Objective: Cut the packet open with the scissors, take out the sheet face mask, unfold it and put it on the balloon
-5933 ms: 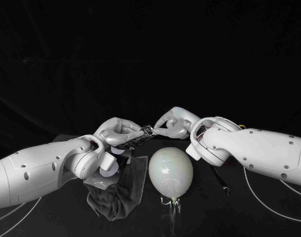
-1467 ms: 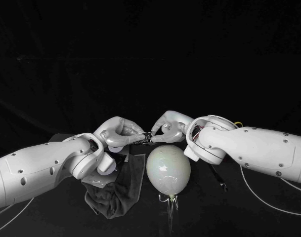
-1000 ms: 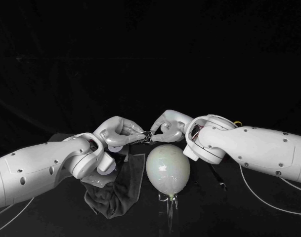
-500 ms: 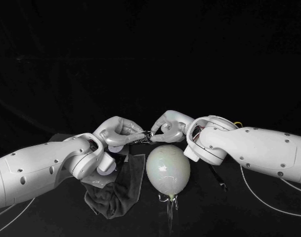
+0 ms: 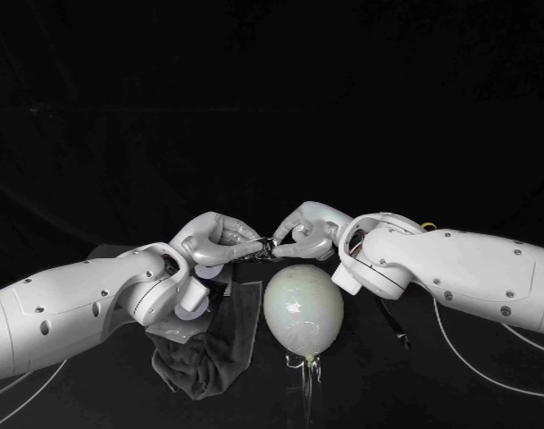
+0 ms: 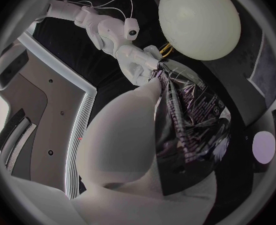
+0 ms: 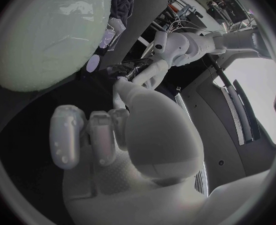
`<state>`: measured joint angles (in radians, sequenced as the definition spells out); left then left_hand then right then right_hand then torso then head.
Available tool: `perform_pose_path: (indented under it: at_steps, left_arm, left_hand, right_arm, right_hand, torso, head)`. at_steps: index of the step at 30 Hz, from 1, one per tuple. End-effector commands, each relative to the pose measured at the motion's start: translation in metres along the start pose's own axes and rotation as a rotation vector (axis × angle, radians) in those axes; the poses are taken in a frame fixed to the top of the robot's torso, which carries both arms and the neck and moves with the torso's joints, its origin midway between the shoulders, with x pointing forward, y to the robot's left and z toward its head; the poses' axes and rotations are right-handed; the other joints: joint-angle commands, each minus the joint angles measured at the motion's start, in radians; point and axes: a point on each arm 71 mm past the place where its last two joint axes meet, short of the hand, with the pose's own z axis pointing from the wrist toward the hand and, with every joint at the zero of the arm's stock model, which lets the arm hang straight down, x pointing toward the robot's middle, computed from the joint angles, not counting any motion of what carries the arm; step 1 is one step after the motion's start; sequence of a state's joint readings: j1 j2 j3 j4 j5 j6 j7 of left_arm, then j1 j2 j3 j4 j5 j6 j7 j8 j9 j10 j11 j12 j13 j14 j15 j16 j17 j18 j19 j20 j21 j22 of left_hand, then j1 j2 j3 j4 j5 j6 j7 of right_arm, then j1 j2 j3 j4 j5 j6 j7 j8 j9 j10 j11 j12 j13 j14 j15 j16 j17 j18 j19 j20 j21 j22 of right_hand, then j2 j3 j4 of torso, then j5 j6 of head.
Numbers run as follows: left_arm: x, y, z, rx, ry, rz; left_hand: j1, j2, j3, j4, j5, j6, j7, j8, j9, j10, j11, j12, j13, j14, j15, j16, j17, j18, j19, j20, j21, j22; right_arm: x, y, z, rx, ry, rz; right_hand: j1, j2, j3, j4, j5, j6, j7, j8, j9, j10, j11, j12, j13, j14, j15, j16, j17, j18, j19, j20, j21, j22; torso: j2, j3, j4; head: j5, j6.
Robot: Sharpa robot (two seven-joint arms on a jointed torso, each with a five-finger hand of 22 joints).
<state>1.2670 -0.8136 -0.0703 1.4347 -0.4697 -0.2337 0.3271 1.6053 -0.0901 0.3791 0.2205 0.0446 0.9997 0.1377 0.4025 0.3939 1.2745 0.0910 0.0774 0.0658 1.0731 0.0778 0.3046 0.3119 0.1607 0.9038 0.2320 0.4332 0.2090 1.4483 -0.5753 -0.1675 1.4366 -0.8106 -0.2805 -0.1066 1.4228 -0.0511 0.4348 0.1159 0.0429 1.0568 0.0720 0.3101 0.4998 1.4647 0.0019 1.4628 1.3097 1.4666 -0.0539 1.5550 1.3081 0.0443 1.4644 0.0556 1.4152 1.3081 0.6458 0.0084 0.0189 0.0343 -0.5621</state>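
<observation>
Over the balloon's far end, both arms meet, wrists angled inward toward each other.

- left robot hand: comes in on the balloon's left side, fingers curled over and closed on the packet. In the left wrist view the palm sits under and behind the packet body.
- right robot hand: comes in from the balloon's right side, knuckles up, fingers folded down. It pinches the packet's top edge opposite the left robot hand, and its fingertips touch the foil.
- packet: held off the counter between the two robot hands, just past the balloon's blunt end. Dark glossy foil with small pale print, heavily crinkled. I cannot tell whether the top edge is cut.
- balloon: pale, egg-shaped, glossy. It lies on the counter with the knotted end toward the robot and the blunt end toward the robot hands. Neither robot hand touches it.
- dark cloth: rumpled on the counter just beside the balloon, on the left arm's side.
</observation>
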Motion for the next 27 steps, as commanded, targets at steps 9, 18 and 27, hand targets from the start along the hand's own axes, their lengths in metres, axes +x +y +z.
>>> perform_pose_path:
  at_steps: [9, 18, 27]
  left_arm:
    - [0.003, -0.005, 0.005, 0.023, -0.038, -0.020]
    - [-0.005, -0.001, 0.005, 0.005, -0.059, 0.007]
    - [-0.005, 0.001, 0.004, -0.022, -0.009, 0.035]
  left_hand:
    - [-0.043, -0.052, -0.013, 0.035, 0.004, -0.083, 0.049, -0.063, -0.027, -0.106, 0.048, -0.017, -0.005, -0.101, 0.037, -0.028, -0.001, -0.014, -0.092, 0.030, -0.030, -0.012]
    - [-0.125, -0.140, -0.179, 0.067, 0.002, -0.188, 0.114, -0.157, -0.070, -0.277, 0.113, -0.009, 0.000, -0.321, 0.107, -0.061, -0.005, -0.092, -0.256, 0.059, -0.150, -0.075]
    - [-0.082, -0.083, -0.477, 0.075, 0.005, -0.191, 0.118, -0.171, -0.075, -0.313, 0.120, 0.013, 0.003, -0.388, 0.115, -0.004, 0.013, -0.097, -0.255, 0.060, -0.173, -0.096]
  right_arm:
    - [0.000, -0.003, 0.000, 0.015, 0.008, 0.138]
    - [-0.007, -0.011, -0.002, 0.062, -0.035, 0.156]
    - [-0.011, -0.014, -0.003, 0.079, -0.071, 0.136]
  right_hand:
    - [-0.001, 0.010, 0.012, -0.006, 0.006, 0.010, -0.002, 0.016, 0.009, 0.059, -0.007, -0.002, 0.192, 0.094, -0.010, 0.002, 0.217, -0.011, 0.036, -0.008, 0.004, 0.219]
    - [-0.002, 0.010, 0.016, -0.010, 0.006, 0.010, -0.003, 0.021, 0.013, 0.059, -0.008, -0.004, 0.191, 0.094, -0.012, 0.002, 0.217, -0.011, 0.037, -0.009, 0.004, 0.219]
    - [-0.003, 0.009, 0.025, -0.016, 0.006, 0.007, -0.004, 0.028, 0.018, 0.060, -0.009, -0.002, 0.193, 0.095, -0.013, 0.003, 0.219, -0.012, 0.038, -0.011, 0.007, 0.220]
  torso:
    - [0.000, 0.0002, -0.0006]
    - [0.001, 0.0001, -0.0008]
    - [0.001, -0.0002, 0.0004]
  head:
    - [-0.003, 0.006]
    - [-0.007, 0.012]
    - [-0.008, 0.013]
